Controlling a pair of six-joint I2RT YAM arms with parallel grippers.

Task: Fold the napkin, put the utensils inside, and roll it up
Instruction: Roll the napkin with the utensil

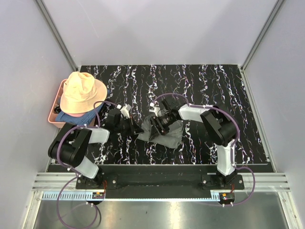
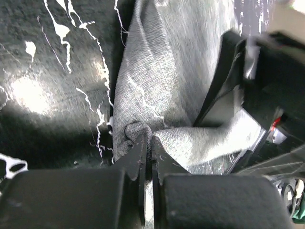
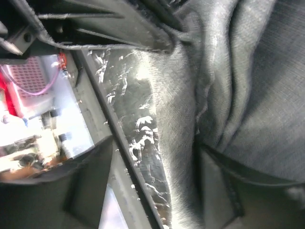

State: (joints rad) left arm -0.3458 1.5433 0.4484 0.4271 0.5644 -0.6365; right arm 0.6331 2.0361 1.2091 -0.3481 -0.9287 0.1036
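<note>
The grey napkin (image 1: 164, 136) lies crumpled on the black marbled table between my two grippers. My left gripper (image 1: 137, 128) is shut on a bunched corner of the napkin (image 2: 167, 71), pinched at the fingertips (image 2: 147, 140). My right gripper (image 1: 155, 125) sits low over the cloth from the right. In the right wrist view its jaws stand wide apart (image 3: 157, 191), with the napkin's folded edge (image 3: 181, 119) running between them and cloth draped against the right finger (image 3: 224, 191). No spoon or dark utensil shows in any view.
A peach hat (image 1: 82, 93) rests on a blue cloth (image 1: 71, 116) in a pink tray (image 1: 56, 117) at the table's left edge. The right gripper's body (image 2: 257, 71) crowds the left wrist view. Grey walls enclose the table.
</note>
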